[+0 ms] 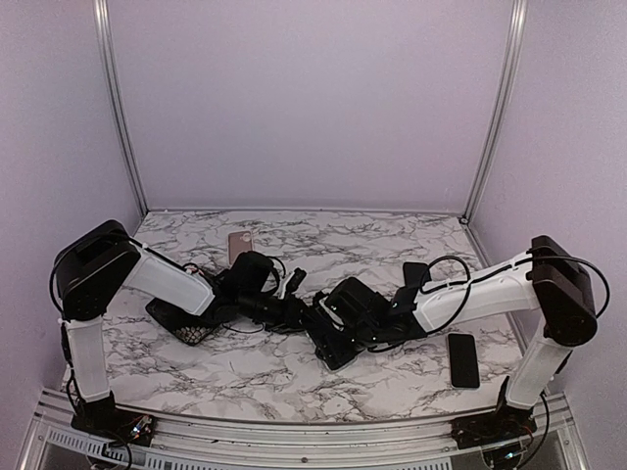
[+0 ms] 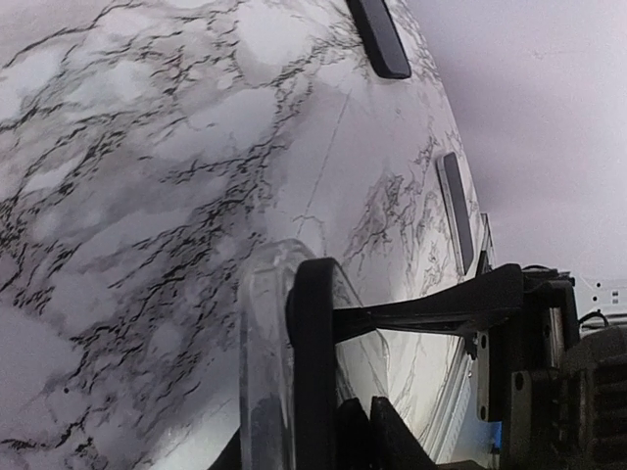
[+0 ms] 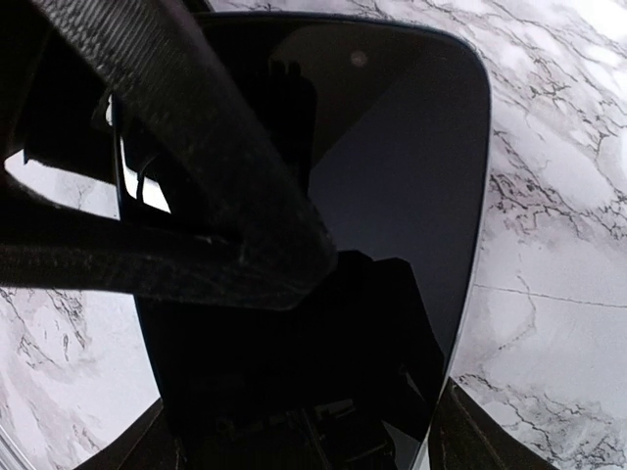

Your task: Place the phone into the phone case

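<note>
Clear phone case (image 2: 257, 333) with left claw (image 1: 292, 311) closing on it; black phone (image 3: 392, 196) clamped in right claw (image 1: 331, 338); both sit close together over the marble worktop (image 1: 245, 377)

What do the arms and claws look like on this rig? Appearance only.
Both the left arm and right arm have white tubular links, bulky black joint housings and loose black cables looping along them. The left claw and right claw are black, with flat, matte, finely textured fingers. No markings visible.
</note>
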Available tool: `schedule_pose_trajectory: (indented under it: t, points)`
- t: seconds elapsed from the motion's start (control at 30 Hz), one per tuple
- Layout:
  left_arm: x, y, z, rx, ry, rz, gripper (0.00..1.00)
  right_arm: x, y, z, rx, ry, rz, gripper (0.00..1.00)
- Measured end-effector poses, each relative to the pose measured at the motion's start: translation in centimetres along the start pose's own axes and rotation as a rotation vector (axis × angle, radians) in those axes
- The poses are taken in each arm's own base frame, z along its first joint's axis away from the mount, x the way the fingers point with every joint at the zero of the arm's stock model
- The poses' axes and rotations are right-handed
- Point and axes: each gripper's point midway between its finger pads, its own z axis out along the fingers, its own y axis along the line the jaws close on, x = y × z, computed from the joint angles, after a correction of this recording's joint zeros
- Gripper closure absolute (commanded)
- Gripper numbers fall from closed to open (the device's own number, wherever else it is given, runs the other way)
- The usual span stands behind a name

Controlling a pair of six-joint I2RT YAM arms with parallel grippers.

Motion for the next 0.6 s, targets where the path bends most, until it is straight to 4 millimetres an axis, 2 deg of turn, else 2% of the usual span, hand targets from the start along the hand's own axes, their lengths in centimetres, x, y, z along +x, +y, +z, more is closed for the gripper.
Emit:
schedule_pose_trajectory:
  t: [0.1, 0.17, 0.23, 0.3, 0.33, 0.47, 0.6]
  points:
    - [-0.1, -0.6, 0.0, 0.030, 0.005, -0.016, 0.92, -0.1, -0.1, -0.1, 0.005, -0.011, 0.004, 0.65]
    - [-0.3, -1.3, -0.2, 0.057, 0.004, -0.025, 1.00, -0.2, -0.3, -0.3, 0.013, -0.025, 0.013, 0.56]
    - [-0.4, -1.7, -0.3, 0.064, 0.001, -0.023, 1.00, -0.2, -0.3, -0.5, 0.014, -0.043, 0.014, 0.35]
    - [-0.4, -1.8, -0.3, 0.067, -0.002, -0.017, 1.00, -0.3, -0.3, -0.6, 0.011, -0.054, 0.013, 0.08]
    - [-0.4, -1.9, -0.3, 0.067, -0.003, -0.012, 1.00, -0.3, -0.4, -0.6, 0.012, -0.058, 0.007, 0.02]
    - [-0.3, -2.5, -0.8, 0.074, -0.010, 0.078, 1.00, -1.1, -0.3, -2.1, -0.002, -0.105, -0.027, 0.01]
    - [0.1, -3.8, -2.2, 0.025, -0.014, 0.242, 1.00, -2.1, -0.2, -5.3, -0.054, -0.193, -0.088, 0.01]
